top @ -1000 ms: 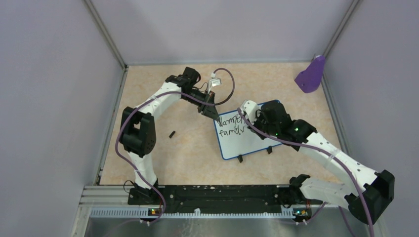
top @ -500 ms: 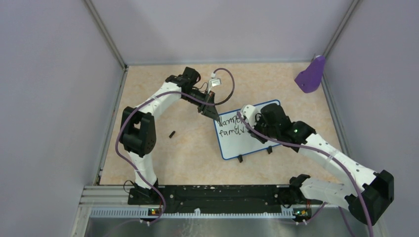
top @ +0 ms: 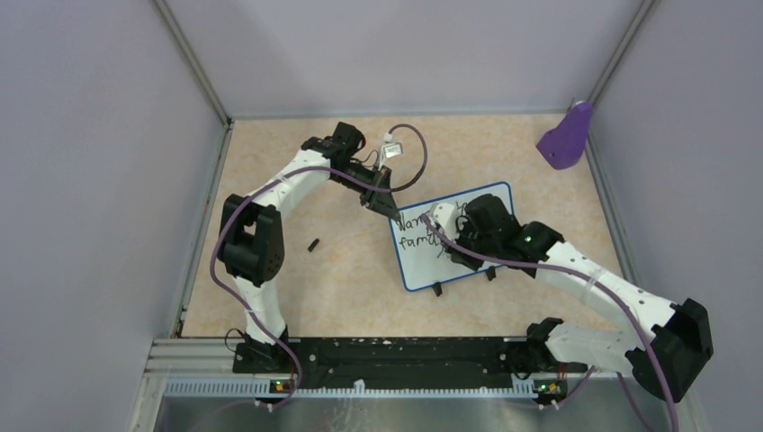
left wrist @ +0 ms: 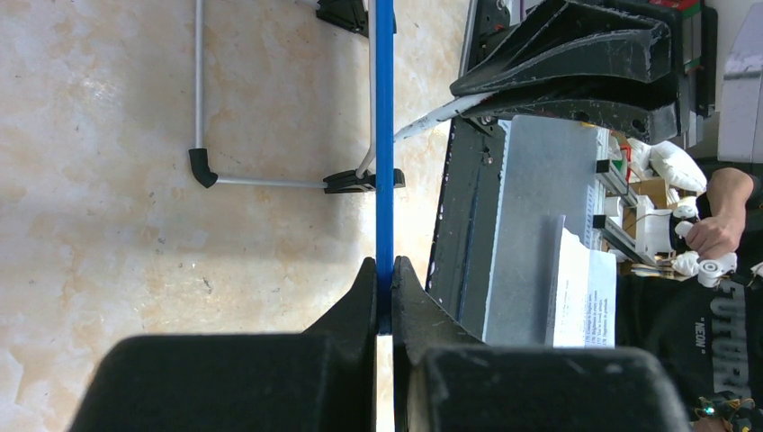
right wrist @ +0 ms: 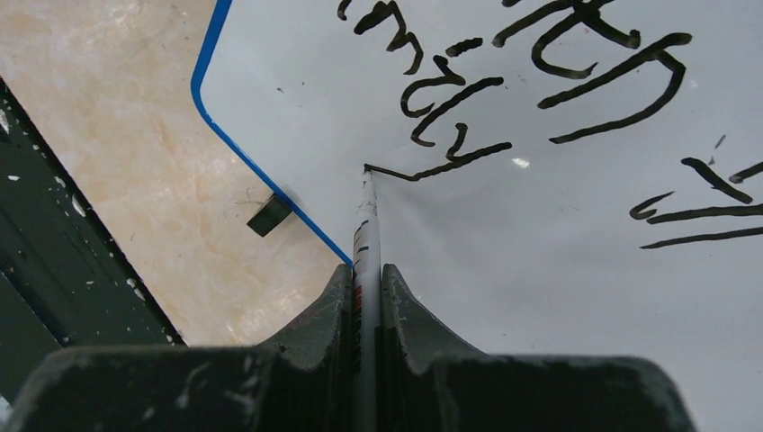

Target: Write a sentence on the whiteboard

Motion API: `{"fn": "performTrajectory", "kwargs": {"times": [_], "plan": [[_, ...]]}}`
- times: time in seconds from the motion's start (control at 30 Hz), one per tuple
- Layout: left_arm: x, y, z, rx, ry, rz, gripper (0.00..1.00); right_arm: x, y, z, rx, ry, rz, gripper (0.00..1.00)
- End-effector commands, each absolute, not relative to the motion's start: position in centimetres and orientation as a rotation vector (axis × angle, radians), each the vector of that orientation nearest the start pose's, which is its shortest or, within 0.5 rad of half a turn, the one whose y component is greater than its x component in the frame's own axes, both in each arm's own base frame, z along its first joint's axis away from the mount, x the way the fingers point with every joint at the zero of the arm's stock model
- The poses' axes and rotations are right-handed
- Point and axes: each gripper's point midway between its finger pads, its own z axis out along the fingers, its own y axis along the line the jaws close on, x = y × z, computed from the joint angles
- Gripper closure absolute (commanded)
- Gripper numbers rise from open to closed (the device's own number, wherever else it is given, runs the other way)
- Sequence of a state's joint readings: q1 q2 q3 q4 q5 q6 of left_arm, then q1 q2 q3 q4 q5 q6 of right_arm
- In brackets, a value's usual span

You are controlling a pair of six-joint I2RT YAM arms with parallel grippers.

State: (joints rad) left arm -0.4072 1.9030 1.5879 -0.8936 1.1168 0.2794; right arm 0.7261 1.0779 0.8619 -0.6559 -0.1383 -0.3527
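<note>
While the left hand [left wrist: 384,270] is pinching the blue-rimmed white whiteboard [top: 432,270] on the beige desk [top: 342,279], the right hand [right wrist: 364,274], squeezing a slim white marker [right wrist: 364,216], is writing the black handwritten sentence [top: 414,231].

Open tabletop [top: 342,288] left of whiteboard [top: 427,265], only a small black cap [top: 313,244] there.

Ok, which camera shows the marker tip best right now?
Right wrist: the marker tip sits close up on the whiteboard, at the end of a black stroke. From the top view the right arm hides it. The left wrist shows only the board's blue rim, clamped in the left claw.
</note>
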Motion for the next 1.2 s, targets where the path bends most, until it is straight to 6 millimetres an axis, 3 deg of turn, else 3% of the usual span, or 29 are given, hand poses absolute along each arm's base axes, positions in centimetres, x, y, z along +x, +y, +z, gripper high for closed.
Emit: {"fn": "performTrajectory", "kwargs": {"times": [0.0, 0.13, 0.27, 0.6, 1.17], "plan": [[29.6, -29.0, 17.5, 1.107, 2.182, -1.502, 1.0, 20.9, 21.1, 15.7, -1.316, 1.995, 0.383, 1.0], [29.6, -29.0, 17.4, 1.107, 2.185, -1.501, 1.0, 20.6, 21.9, 17.8, -1.298, 1.953, 0.451, 1.0], [29.5, -29.0, 17.4, 1.108, 2.187, -1.496, 1.0, 20.7, 21.3, 19.1, -1.26, 1.936, 0.436, 1.0], [29.7, -29.0, 17.2, 1.108, 2.188, -1.497, 1.0, 21.4, 17.0, 18.9, -1.138, 2.02, 0.407, 1.0], [29.6, -29.0, 17.3, 1.112, 2.184, -1.5, 1.0, 21.7, 16.5, 18.0, -1.056, 2.043, 0.451, 1.0]]}}
